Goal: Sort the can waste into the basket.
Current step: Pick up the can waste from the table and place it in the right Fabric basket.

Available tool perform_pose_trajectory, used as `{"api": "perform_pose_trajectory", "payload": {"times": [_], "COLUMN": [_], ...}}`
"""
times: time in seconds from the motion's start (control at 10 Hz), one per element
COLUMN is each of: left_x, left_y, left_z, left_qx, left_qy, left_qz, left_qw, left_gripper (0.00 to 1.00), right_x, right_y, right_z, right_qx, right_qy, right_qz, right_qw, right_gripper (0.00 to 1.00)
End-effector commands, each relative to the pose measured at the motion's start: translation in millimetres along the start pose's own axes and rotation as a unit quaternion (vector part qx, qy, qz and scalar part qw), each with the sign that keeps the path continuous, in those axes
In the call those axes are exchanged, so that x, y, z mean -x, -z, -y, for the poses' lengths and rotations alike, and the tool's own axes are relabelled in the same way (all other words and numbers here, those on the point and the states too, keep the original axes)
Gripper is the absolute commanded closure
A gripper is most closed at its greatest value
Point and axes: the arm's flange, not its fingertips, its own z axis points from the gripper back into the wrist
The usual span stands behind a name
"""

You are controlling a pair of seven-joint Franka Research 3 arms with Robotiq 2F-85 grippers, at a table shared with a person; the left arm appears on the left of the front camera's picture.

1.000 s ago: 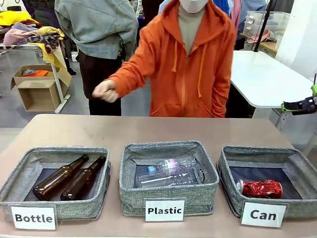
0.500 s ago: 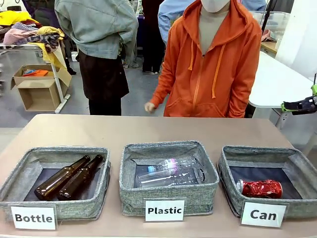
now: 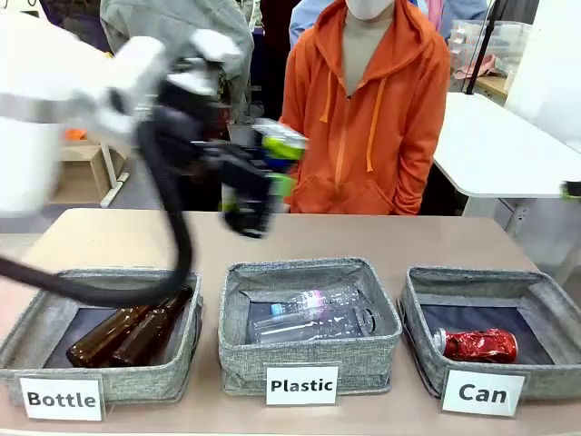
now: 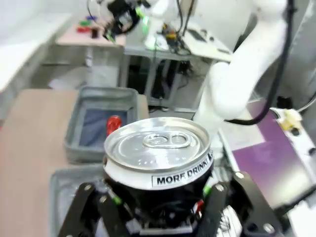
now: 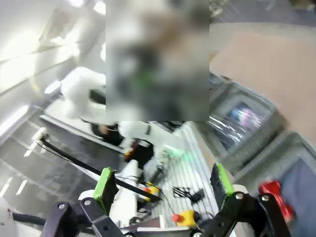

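I see a dark can [image 4: 159, 163] with a silver top clamped between the fingers of my left gripper [image 4: 160, 210]. In the left wrist view it stands upright between the two black fingers, its pull-tab lid facing the camera and a white band of print running around its upper edge. The fingers press against its sides low down, so most of the can rises above them.

In the front view my left gripper [image 3: 259, 177] is blurred, raised above the table's far edge, over the gap behind the middle basket. The can shows there as a pale smear [image 3: 280, 136] at the fingertips, in front of a person in an orange hooded jacket [image 3: 368, 109] who stands at the far side.

A dented red can [image 3: 478, 346] lies on its side in the basket labelled "Can" [image 3: 545, 313], at the right end of the row, near its front wall. The held can is well apart from that basket, up and to its left.

The middle basket, labelled "Plastic" [image 3: 241, 341], holds clear plastic bottles [image 3: 313, 313]. The left basket, labelled "Bottle" [image 3: 36, 331], holds two brown glass bottles [image 3: 136, 334].

My right gripper [image 5: 165, 185] has its green-padded fingers spread wide apart with nothing between them.
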Motion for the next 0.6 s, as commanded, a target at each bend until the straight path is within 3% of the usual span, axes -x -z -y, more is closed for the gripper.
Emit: {"api": "perform_pose_trajectory", "payload": {"times": [0.0, 0.1, 0.4, 0.5], "left_x": [-27.6, -42.1, -46.7, -46.6], "left_y": [56.6, 115.8, 235.3, 266.3], "left_z": [-79.3, -111.1, -157.6, -165.6], "left_qx": [0.032, 0.057, 0.097, 0.092], "left_qy": [0.006, 0.001, 0.016, 0.027], "left_qz": [-0.013, -0.029, -0.081, -0.101], "left_qw": [0.999, 0.998, 0.992, 0.990], "left_gripper": [1.00, 1.00, 1.00, 1.00], "right_x": [24.6, 51.4, 117.5, 131.4], "right_y": [-56.7, -96.1, -167.1, -178.1], "right_z": [-16.1, -26.5, -33.2, -29.1], "right_qx": [0.124, 0.181, 0.255, 0.255], "right_qy": [-0.009, -0.010, -0.034, -0.037], "right_qz": [-0.006, 0.012, 0.017, 0.063], "right_qw": [0.992, 0.983, 0.966, 0.964], "right_gripper": [0.00, 0.00, 0.00, 0.00]}}
